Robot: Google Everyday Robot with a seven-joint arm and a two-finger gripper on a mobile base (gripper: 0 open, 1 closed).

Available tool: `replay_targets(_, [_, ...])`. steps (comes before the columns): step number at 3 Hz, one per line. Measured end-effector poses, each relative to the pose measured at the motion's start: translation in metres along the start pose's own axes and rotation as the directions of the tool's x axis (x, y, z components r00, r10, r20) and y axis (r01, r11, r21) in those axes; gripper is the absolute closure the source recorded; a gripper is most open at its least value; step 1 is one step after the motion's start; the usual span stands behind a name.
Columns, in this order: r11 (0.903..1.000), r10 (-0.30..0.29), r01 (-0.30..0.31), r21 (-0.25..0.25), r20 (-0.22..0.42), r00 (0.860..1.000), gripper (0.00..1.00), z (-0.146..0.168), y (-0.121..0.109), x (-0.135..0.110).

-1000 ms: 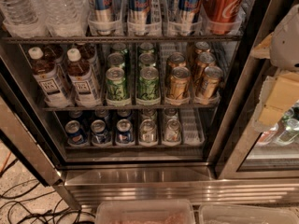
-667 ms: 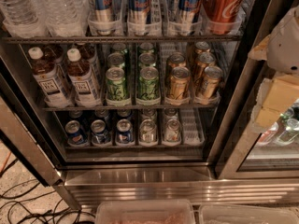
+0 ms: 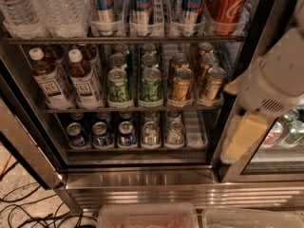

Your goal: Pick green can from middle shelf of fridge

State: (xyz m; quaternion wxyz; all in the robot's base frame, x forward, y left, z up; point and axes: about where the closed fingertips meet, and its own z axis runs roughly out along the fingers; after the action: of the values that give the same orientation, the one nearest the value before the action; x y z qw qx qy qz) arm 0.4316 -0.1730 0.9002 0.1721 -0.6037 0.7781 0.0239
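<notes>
The fridge (image 3: 142,184) stands open in front of me, with a steel frame and a dark interior. On its middle shelf (image 3: 133,109), two lanes of green cans run front to back. The front green cans (image 3: 118,86) (image 3: 151,86) stand upright side by side near the rail, with more of them behind. My gripper (image 3: 243,137), pale yellow under a white arm, hangs at the right edge of the opening, in front of the door frame. It is to the right of the green cans, slightly lower than them, and apart from them.
Tea bottles (image 3: 51,82) stand left of the green cans and gold-brown cans (image 3: 182,85) to their right. Water bottles, tall blue cans and a red can (image 3: 227,6) fill the upper shelf. Small blue cans (image 3: 101,134) sit below. Cables (image 3: 28,208) lie on the floor and plastic bins (image 3: 147,217) stand in front.
My gripper has moved left and down, from the far right edge toward the fridge opening. The cans and bottles have not moved.
</notes>
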Motion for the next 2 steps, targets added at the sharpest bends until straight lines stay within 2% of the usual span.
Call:
replay_targets(1, [0.9973, 0.031, -0.021, -0.07, 0.132, 0.991, 0.0, 0.061, 0.03, -0.007])
replay_targets(2, [0.9947, 0.036, -0.003, -0.102, 0.319, 0.947, 0.0, 0.112, 0.054, -0.029])
